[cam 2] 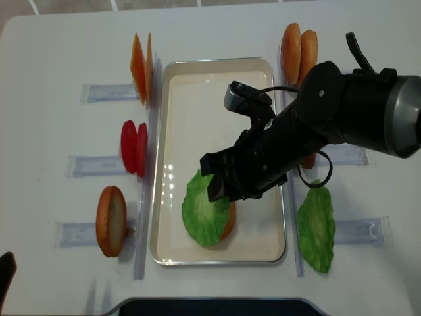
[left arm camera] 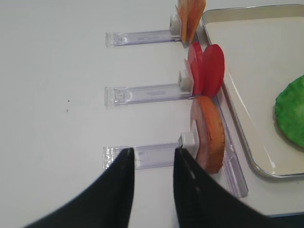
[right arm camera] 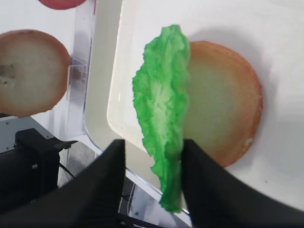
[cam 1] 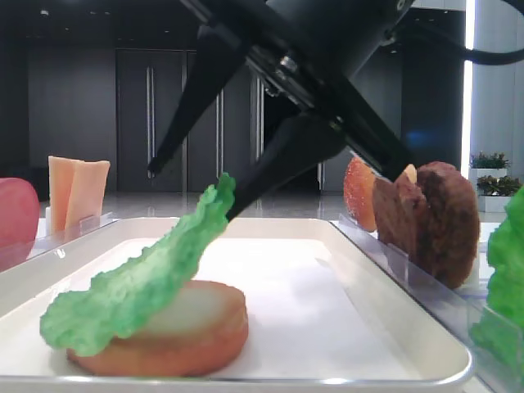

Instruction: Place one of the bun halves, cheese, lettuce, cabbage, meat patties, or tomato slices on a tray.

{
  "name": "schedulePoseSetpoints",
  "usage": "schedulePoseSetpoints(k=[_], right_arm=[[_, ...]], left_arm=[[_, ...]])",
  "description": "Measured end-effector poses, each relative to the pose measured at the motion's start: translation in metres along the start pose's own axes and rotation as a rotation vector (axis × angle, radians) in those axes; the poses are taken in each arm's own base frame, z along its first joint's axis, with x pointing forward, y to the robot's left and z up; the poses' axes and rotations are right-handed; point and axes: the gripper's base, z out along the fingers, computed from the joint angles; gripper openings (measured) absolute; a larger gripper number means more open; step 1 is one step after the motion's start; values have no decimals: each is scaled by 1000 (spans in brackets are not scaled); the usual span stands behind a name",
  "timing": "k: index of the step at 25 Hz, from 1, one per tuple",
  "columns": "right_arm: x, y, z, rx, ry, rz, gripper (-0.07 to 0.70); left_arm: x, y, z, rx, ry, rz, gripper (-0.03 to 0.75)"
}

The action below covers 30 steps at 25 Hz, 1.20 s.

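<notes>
A white tray (cam 2: 217, 62) holds a bun half (cam 1: 188, 327) lying flat. The lettuce (cam 1: 139, 286) rests on that bun half, with its upper tip raised. My right gripper (cam 1: 190, 192) hangs over the tray with its jaws open. In the right wrist view the lettuce (right arm camera: 161, 109) stands between the fingers and leans against one finger (right arm camera: 204, 180). A wide gap separates it from the other finger. My left gripper (left arm camera: 152, 154) is open and holds nothing. It hovers over the white table, left of the tray, near a rack with an upright bun half (left arm camera: 209, 135).
Clear racks flank the tray. On the left stand cheese (cam 2: 141, 66), tomato slices (cam 2: 133, 146) and a bun half (cam 2: 110, 220). On the right are more bun halves (cam 2: 298, 43), meat patties (cam 1: 442, 221) and a green leaf (cam 2: 316, 227).
</notes>
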Motion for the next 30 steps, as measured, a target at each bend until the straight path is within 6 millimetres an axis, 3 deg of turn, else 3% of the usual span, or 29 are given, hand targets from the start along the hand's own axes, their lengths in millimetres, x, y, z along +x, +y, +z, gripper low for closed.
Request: schedulePoseSetpoints(k=[4,8,18,26,30], right_arm=[[0,1,-3,1,-5,-9,439],[0,4,-11,44,-1,-9,498],[-10,17,-53,241,-54,-6,512],[-14,39,-110,385,-149,-47,514],[-13,39,-134,505,-169,-46,514]], left_arm=[[0,0,0,0,0,0,219],[0,0,0,0,0,0,219],[0,0,0,0,0,0,219],[0,0,0,0,0,0,219],[0,0,0,0,0,0,219]])
